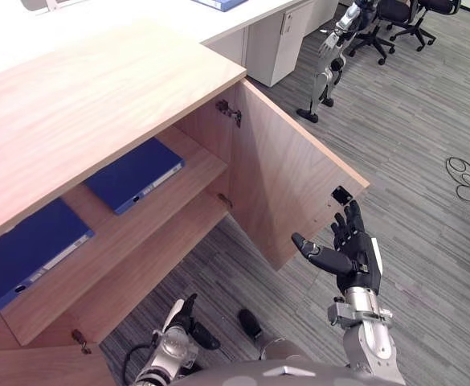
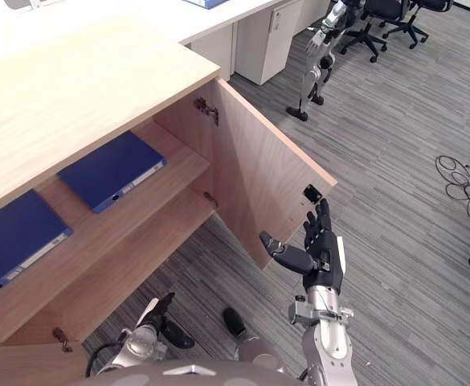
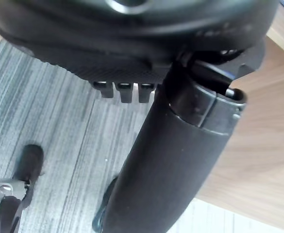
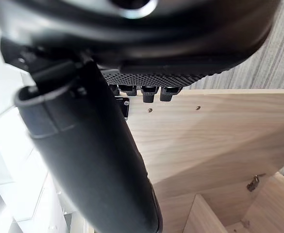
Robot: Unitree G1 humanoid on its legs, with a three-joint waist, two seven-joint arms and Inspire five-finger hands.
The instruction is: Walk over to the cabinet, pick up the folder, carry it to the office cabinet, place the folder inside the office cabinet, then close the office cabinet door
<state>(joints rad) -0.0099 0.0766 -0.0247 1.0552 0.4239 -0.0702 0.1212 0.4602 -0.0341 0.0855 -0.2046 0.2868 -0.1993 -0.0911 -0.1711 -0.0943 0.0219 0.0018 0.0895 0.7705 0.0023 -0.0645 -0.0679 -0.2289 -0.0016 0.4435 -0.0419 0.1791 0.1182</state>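
Note:
A wooden office cabinet (image 1: 82,104) stands with its door (image 1: 287,173) swung wide open. Two blue folders lie flat on its upper shelf: one (image 1: 134,174) near the hinge side, the other (image 1: 27,251) further left. The lower shelf (image 1: 138,265) is bare. My right hand (image 1: 355,257) is open, fingers straight and thumb spread, just off the door's outer free edge, by the small black catch (image 1: 341,194); in the right wrist view the door panel (image 4: 219,126) lies past its fingers (image 4: 151,93). Low by the cabinet's base hangs my left hand (image 1: 185,320), open and holding nothing.
A white desk with a white cupboard (image 1: 276,40) stands behind the cabinet, a blue item (image 1: 218,3) on its top. Another robot (image 1: 331,64) and black office chairs (image 1: 395,16) are at the back right. Grey striped carpet (image 1: 411,137) stretches to the right.

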